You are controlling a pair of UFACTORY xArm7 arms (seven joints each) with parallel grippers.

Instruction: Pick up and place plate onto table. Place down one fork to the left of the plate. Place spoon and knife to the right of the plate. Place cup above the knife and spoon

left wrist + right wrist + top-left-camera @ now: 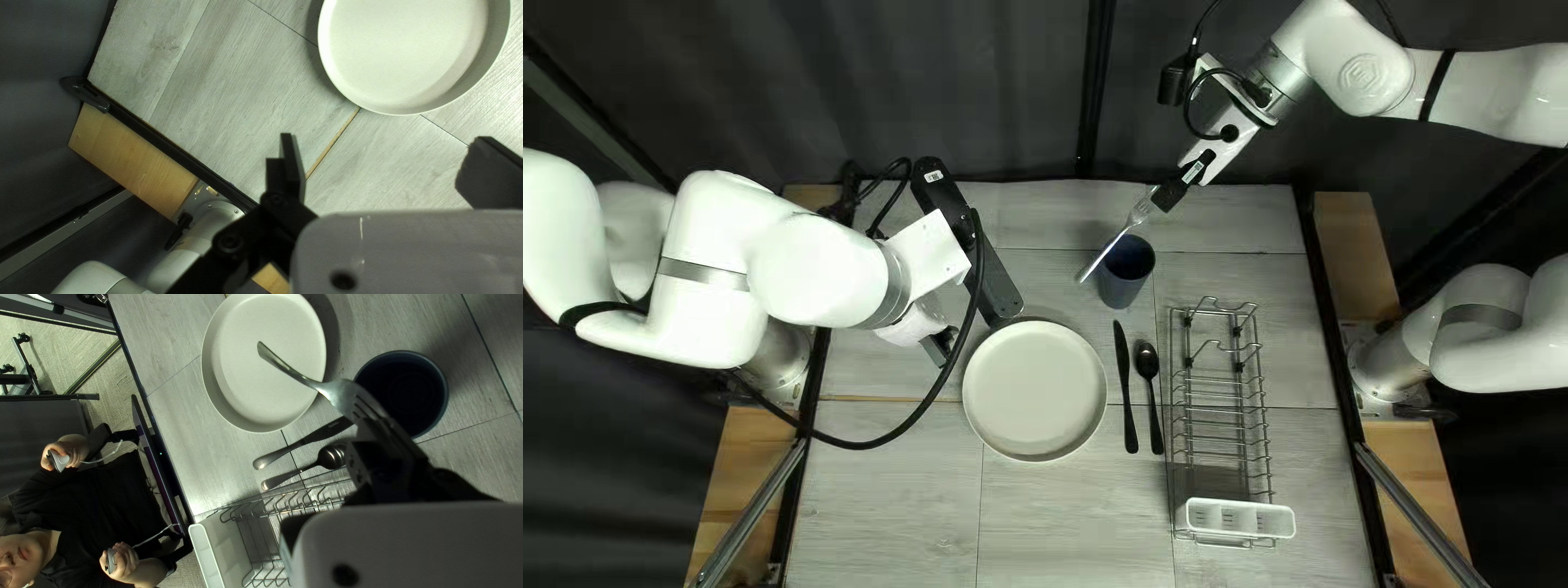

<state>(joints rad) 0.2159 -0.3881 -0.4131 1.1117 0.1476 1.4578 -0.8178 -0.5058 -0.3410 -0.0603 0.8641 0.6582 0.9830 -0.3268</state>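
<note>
The right gripper [377, 422] has its fingers closed on the fork [1116, 246] by the tine end. The fork's long axis runs diagonally, tines far and right, handle near and left; it is over the table's far part, beside the cup [1126, 272]. Nearer in, the knife [1125, 387] and spoon [1149, 397] lie right of the plate [1035, 389]. The left gripper [385, 139], fingers spread and empty, is at the plate's far left. Placing the fork seems the step in hand. Next, it probably needs passing across or carrying left, handle turned near, then lowering beside the plate.
</note>
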